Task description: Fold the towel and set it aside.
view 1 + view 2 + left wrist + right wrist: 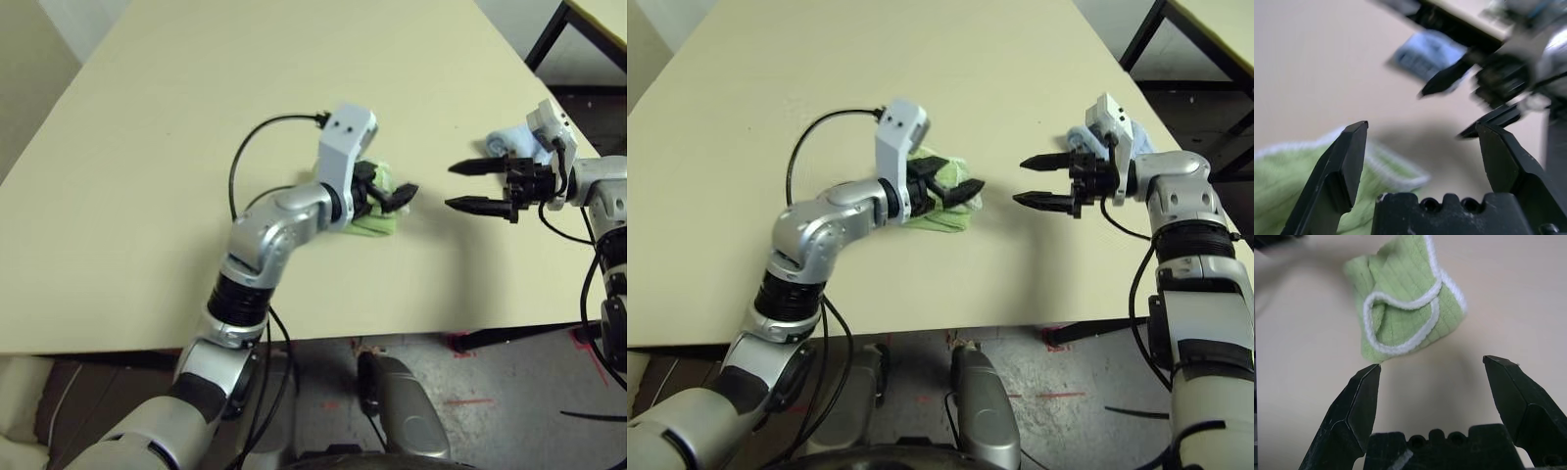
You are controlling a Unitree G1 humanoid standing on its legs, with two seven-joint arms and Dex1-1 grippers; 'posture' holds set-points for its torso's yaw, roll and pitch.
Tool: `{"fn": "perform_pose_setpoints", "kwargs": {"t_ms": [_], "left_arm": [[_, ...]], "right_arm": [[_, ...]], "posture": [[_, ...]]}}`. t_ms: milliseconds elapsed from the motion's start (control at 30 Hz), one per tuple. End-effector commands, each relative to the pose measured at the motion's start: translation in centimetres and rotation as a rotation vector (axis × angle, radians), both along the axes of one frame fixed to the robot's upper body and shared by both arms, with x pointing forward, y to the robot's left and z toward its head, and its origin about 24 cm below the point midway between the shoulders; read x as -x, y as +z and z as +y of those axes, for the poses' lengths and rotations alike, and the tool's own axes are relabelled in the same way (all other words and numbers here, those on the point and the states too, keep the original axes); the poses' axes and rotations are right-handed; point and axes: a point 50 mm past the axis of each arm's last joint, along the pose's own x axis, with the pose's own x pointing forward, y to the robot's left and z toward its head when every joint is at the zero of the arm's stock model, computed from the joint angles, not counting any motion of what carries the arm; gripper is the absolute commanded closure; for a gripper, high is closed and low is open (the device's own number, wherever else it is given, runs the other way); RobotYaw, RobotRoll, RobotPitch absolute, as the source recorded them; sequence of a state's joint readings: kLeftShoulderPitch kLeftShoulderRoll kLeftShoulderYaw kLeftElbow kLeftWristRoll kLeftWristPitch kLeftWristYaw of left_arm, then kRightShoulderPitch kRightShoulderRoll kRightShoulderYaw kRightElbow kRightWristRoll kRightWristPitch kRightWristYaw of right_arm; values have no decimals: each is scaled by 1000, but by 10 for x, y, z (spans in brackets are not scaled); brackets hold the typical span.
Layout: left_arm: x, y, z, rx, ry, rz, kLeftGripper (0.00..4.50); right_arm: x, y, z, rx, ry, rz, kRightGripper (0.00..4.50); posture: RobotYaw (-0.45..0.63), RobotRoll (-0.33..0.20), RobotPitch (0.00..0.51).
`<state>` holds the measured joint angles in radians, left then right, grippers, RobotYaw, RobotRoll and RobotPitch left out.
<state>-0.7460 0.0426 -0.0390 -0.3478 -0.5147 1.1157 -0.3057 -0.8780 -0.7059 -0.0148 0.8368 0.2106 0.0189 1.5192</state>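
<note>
The towel [376, 221], light green with white trim, lies folded into a small bundle on the table, right of centre. My left gripper [402, 193] hovers at the towel's right end, open, with nothing between its fingers [1347, 161]. The towel [1283, 186] shows under one of those fingers. My right gripper [451, 186] is open a short way to the right of the towel, pointing at it, apart from it. Ahead of the right gripper's fingertips, the towel [1405, 308] shows its white edging folded over on itself.
A light blue bunched cloth [509, 145] lies by the table's right edge, behind my right gripper. The beige table [196, 117] is bare to the left and at the back. Black legs of another table [549, 34] stand at the far right.
</note>
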Motion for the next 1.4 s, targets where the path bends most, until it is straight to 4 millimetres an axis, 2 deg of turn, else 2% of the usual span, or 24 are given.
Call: {"fn": "perform_pose_setpoints", "kwargs": {"t_ms": [33, 133, 200, 267, 367, 533, 567, 600, 633, 833, 967, 1133, 1267, 1400], "left_arm": [[-4, 3, 23, 11, 87, 17, 18], [-11, -6, 46, -27, 184, 27, 18], [-13, -10, 55, -47, 215, 24, 0], [-17, -15, 61, -59, 238, 29, 388], [-20, -21, 62, -74, 243, 37, 1365], [-21, -27, 57, -98, 228, 41, 3377], [-22, -30, 56, -116, 221, 40, 3717], [-21, -32, 53, -130, 210, 41, 4128], [-21, -34, 50, -138, 199, 42, 4462], [-21, -48, 38, -187, 139, 59, 4462], [-21, -68, 37, -247, 124, 87, 4462], [-14, -82, 40, -292, 99, 128, 4462], [-9, -102, 47, -337, 111, 176, 4462], [-7, -108, 50, -346, 116, 184, 4462]], "right_arm": [[-6, 7, 6, -102, -23, -3, 0], [-10, 11, 20, -179, -6, -3, 0], [-12, 13, 31, -226, 5, -6, 389], [-14, 15, 46, -265, 32, 7, 958], [-16, 15, 65, -278, 49, 40, 2076], [-17, 12, 88, -267, 60, 70, 4031], [-17, 11, 93, -264, 71, 76, 4371], [-17, 8, 98, -261, 81, 88, 4500], [-17, 6, 103, -257, 88, 95, 4500], [-21, -6, 129, -222, 112, 119, 4500], [-28, -21, 140, -147, 55, 140, 4500], [-33, -37, 132, -59, -30, 164, 4500], [-34, -43, 123, -27, -66, 176, 4500], [-35, -49, 111, 8, -102, 187, 4500]], "posture": [[100, 0, 148], [113, 0, 147], [113, 0, 147], [121, 0, 145], [122, 0, 142], [119, 0, 139], [120, 0, 138], [120, 0, 138], [121, 0, 137], [122, 0, 136], [126, 0, 138], [134, 0, 143], [136, 0, 146], [137, 0, 149]]}}
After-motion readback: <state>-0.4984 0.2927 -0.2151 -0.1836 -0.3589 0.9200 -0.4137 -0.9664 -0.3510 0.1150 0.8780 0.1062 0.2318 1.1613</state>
